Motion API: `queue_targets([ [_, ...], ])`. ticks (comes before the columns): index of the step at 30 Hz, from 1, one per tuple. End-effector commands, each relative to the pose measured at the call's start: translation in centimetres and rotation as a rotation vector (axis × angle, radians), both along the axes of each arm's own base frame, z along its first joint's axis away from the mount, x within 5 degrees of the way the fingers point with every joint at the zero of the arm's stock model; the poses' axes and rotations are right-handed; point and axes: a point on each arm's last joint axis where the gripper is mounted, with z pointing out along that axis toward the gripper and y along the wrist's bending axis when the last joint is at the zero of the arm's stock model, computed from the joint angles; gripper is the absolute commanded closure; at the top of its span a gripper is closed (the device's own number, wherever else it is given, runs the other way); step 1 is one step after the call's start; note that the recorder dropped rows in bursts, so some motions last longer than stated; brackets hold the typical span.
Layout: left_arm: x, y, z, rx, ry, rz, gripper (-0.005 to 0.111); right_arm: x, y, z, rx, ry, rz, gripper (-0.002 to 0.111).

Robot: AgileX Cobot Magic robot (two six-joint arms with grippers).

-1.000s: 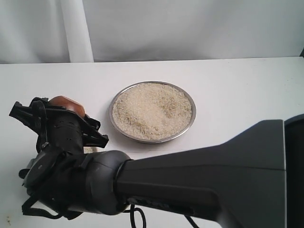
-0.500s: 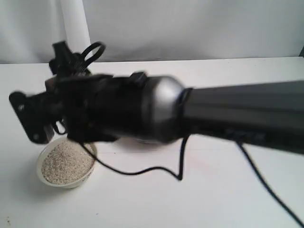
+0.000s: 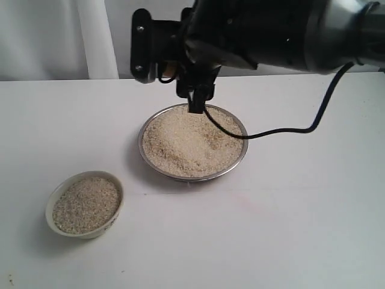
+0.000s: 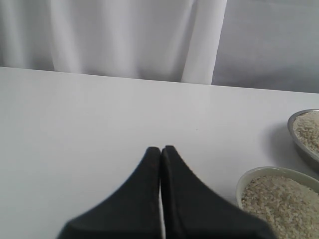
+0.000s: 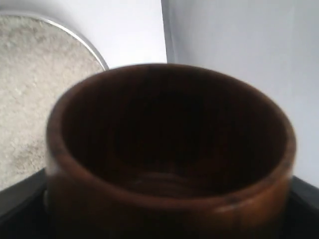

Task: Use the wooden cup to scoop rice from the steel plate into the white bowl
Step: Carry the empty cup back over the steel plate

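Observation:
The wooden cup fills the right wrist view, tipped on its side, its dark inside empty. My right gripper is shut on it, with black fingers at both sides. In the exterior view the right arm hangs over the far rim of the steel plate, and only a brown sliver of the cup shows. Rice is heaped in the plate. The white bowl at front left holds rice. My left gripper is shut and empty above the table, beside the bowl.
A black cable hangs from the right arm and loops over the plate's right rim. A white curtain backs the table's far edge. The steel plate's rim shows in the left wrist view beyond the bowl.
The right arm has swung with the cup from over the white bowl at the front left up to the plate's far side. The bowl, hidden at first, now shows with rice in it.

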Motion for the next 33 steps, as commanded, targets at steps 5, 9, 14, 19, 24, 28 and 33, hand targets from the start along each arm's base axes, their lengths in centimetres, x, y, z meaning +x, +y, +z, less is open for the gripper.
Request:
queue_targets([
  [5, 0.0, 0.0, 0.0, -0.009, -0.005, -0.006, 0.107, 3.4, -4.1, -1.2, -0.104, 0.005, -0.111, 0.108],
  [9, 0.0, 0.0, 0.0, -0.009, -0.005, -0.006, 0.107, 4.5, -4.3, -4.0, -0.215, 0.026, -0.118, 0.108],
  [14, 0.0, 0.0, 0.0, -0.009, -0.005, -0.006, 0.107, 5.7, -4.0, -7.3, -0.367, 0.019, -0.088, 0.108],
  [19, 0.0, 0.0, 0.0, -0.009, -0.005, -0.006, 0.107, 6.6, -4.2, -10.0, -0.522, 0.006, -0.078, 0.108],
  [24, 0.0, 0.0, 0.0, -0.009, -0.005, -0.006, 0.107, 7.3, -3.9, -11.8, -0.604, -0.034, -0.038, 0.108],
  [28, 0.0, 0.0, 0.0, -0.009, -0.005, -0.006, 0.107, 7.8, -3.7, -13.4, -0.663, -0.069, -0.02, 0.108],
  [33, 0.0, 0.0, 0.0, -0.009, -0.005, -0.006, 0.107, 9.4, -2.7, -13.8, -0.613, -0.15, -0.059, 0.108],
])
